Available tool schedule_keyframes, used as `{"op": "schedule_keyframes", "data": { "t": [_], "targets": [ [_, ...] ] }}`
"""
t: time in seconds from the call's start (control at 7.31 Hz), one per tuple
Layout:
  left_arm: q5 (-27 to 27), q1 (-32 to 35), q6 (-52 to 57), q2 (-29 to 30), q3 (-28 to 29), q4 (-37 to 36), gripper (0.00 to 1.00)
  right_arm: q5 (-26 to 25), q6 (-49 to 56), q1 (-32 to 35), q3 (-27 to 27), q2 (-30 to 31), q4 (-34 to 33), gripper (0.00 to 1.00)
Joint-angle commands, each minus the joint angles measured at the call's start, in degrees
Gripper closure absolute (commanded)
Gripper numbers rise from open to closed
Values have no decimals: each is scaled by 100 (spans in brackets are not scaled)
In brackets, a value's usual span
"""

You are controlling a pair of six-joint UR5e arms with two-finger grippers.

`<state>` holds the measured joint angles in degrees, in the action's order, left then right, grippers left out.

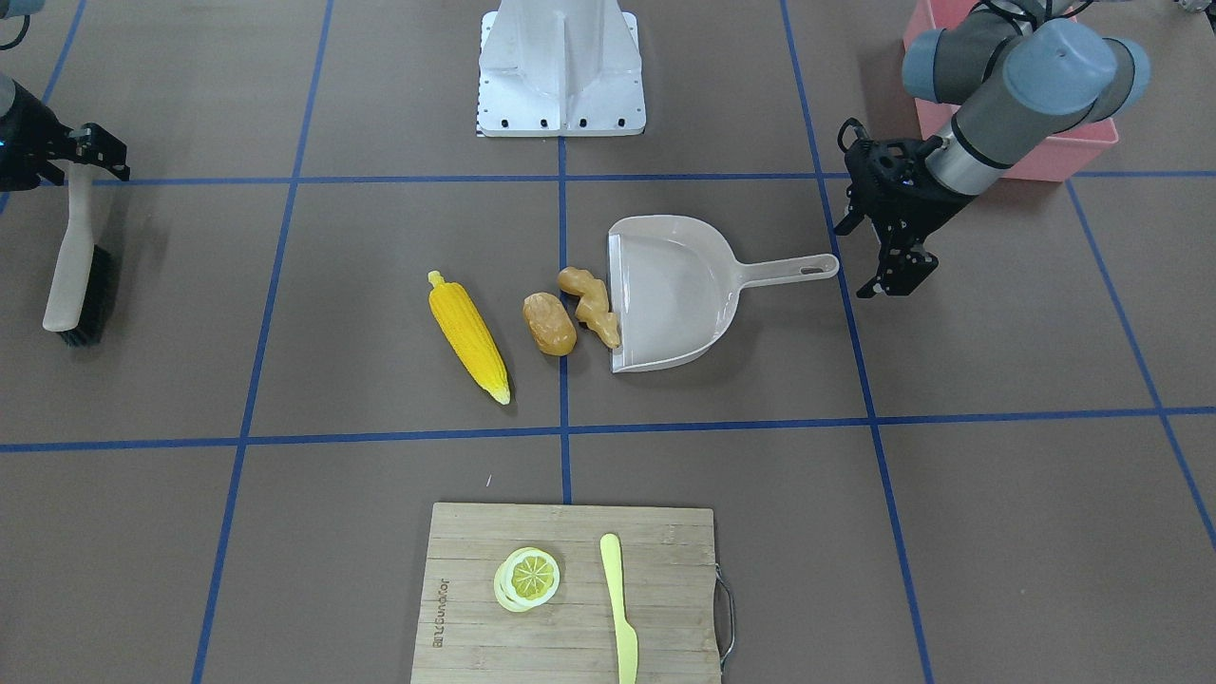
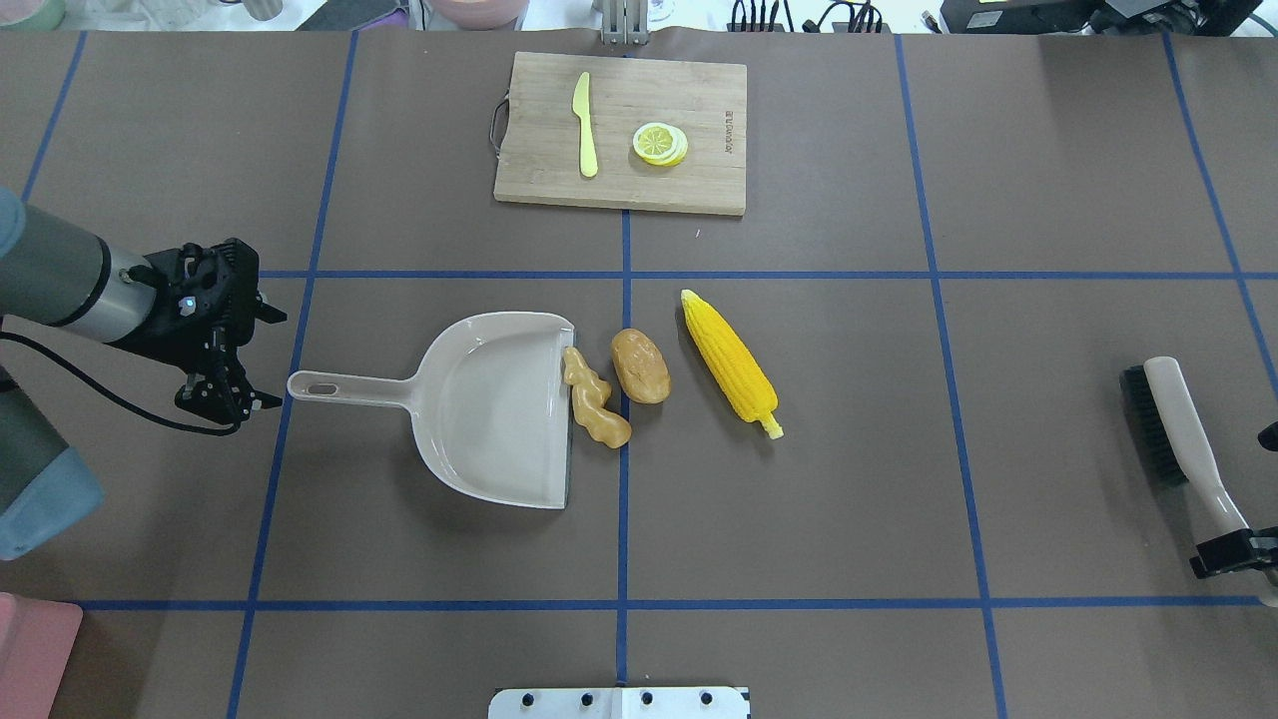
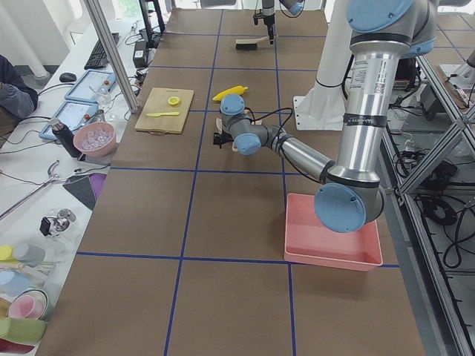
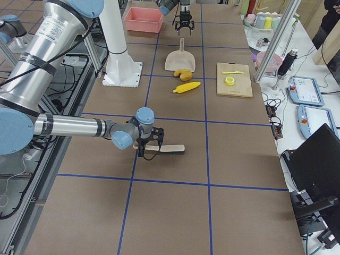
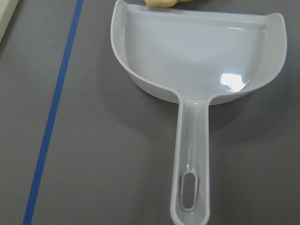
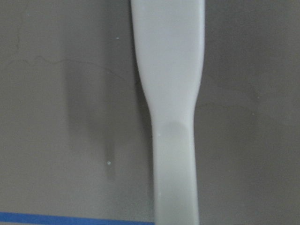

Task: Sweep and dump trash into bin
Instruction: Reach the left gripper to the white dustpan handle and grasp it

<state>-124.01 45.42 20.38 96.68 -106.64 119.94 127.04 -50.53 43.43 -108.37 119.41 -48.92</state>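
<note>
The trash lies mid-table: a yellow corn cob (image 1: pixel 468 337) (image 2: pixel 731 364), a brown potato-like lump (image 1: pixel 549 324) (image 2: pixel 640 365) and a tan ginger root (image 1: pixel 589 304) (image 2: pixel 594 399), which touches the mouth of the beige dustpan (image 1: pixel 674 294) (image 2: pixel 499 404) (image 5: pixel 197 61). My left gripper (image 1: pixel 860 258) (image 2: pixel 262 361) hangs open just past the end of the dustpan's handle, holding nothing. The right gripper (image 1: pixel 90 157) (image 2: pixel 1238 549) is open around the handle of a black-bristled brush (image 1: pixel 71 275) (image 2: pixel 1178 429) (image 6: pixel 173 117), far from the trash. The pink bin (image 1: pixel 1045 157) (image 3: pixel 326 237) stands behind the left arm.
A wooden cutting board (image 1: pixel 570 589) (image 2: pixel 619 130) carries a lemon slice (image 1: pixel 527 578) and a yellow plastic knife (image 1: pixel 619 608) at the table's far side from the robot. The white robot base (image 1: pixel 560 66) stands at the near side.
</note>
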Motion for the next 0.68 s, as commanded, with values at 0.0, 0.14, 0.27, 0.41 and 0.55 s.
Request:
{"op": "schedule_keyframes", "data": {
  "t": [0.0, 0.14, 0.27, 0.41, 0.55],
  "targets": [
    [334, -497, -209, 0, 47, 108, 2, -46, 95, 60, 26, -14, -3, 20],
    [308, -604, -480, 8, 21, 422, 2, -178, 243, 104, 52, -49, -21, 20],
    [351, -840, -526, 8, 55, 564, 2, -249, 384, 182, 61, -59, -47, 20],
    [482, -886, -518, 17, 56, 600, 2, -249, 412, 244, 61, -59, -38, 20],
    [492, -886, -500, 43, 73, 583, 2, -258, 429, 288, 61, -137, -56, 20]
  ]
}}
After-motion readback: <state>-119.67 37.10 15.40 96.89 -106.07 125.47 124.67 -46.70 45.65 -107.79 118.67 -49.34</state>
